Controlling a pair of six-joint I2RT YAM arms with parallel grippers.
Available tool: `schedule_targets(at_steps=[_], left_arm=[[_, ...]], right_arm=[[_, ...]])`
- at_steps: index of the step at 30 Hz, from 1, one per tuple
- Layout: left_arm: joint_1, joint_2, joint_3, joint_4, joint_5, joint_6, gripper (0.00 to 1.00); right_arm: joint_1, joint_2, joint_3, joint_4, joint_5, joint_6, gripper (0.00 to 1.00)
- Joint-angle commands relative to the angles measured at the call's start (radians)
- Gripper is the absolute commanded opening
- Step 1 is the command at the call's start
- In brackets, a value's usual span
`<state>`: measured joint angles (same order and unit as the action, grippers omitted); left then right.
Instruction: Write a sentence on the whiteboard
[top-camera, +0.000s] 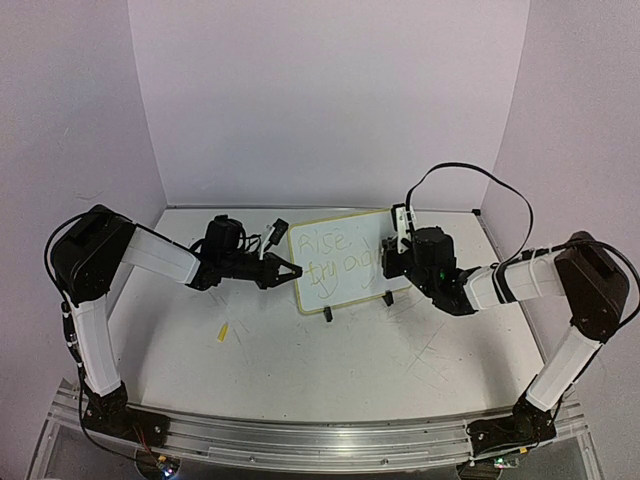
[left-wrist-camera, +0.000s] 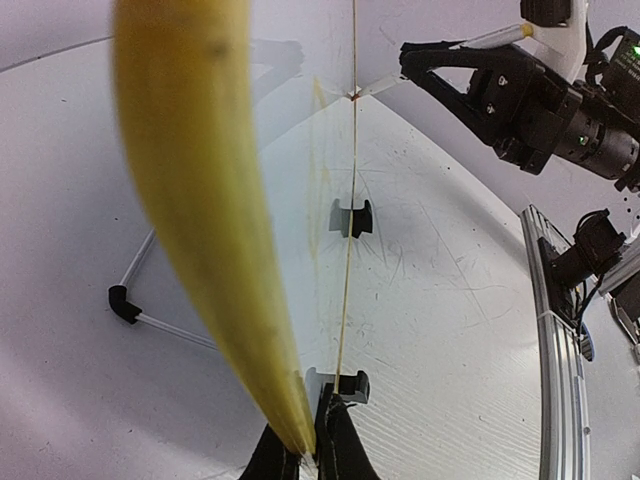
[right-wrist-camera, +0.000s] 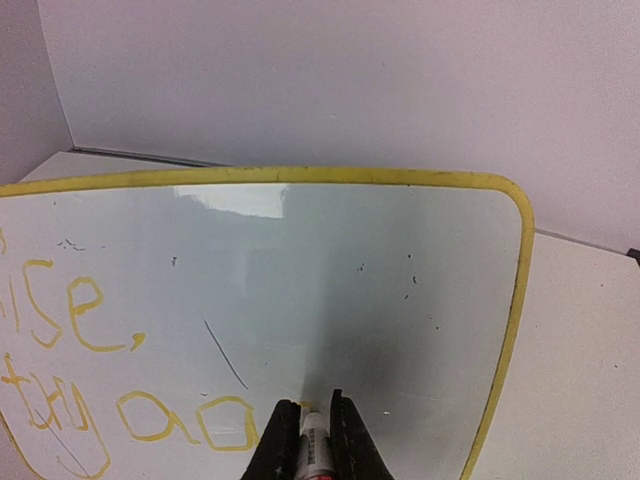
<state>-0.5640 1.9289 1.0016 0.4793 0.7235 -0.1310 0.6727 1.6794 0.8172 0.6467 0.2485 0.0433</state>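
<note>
Top external view: the whiteboard (top-camera: 345, 262) stands upright on its two black clip feet (top-camera: 326, 313) toward the back of the table (top-camera: 400, 370), between the two arms, its face turned to the near side. The left gripper (top-camera: 288, 271) is pinched on the board's left edge. The left wrist view shows the fingers closed over the pale yellow rim. The right gripper (top-camera: 391, 256) is at the board's right part, its fingers clamped on a marker (right-wrist-camera: 312, 440). In the left wrist view the marker's tip meets the board's face. Yellow writing (right-wrist-camera: 80, 310) fills the left part of the board in two lines — the right part is bare. A small yellow piece (top-camera: 223, 331) lies on the table near the left arm, well apart from the board.
</note>
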Motion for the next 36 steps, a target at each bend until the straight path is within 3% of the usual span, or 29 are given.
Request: schedule_targets(at_steps=[1,16,23,36], left_arm=[[0.017,0.026,0.003,-0.096,-0.156,0.108,0.0],[0.018,0.027,0.005,-0.099,-0.155,0.106,0.0],[0.017,0.029,0.002,-0.1,-0.157,0.106,0.0],[0.018,0.018,0.0,-0.104,-0.163,0.11,0.0]], right_arm=[[-0.005,0.011,-0.028,0.014,-0.002,0.021,0.0],[-0.005,-0.002,-0.058,0.012,0.034,0.021,0.0],[-0.005,-0.193,-0.086,-0.008,-0.092,0.007,0.0],[-0.061,-0.096,-0.046,0.086,-0.176,-0.013,0.0]])
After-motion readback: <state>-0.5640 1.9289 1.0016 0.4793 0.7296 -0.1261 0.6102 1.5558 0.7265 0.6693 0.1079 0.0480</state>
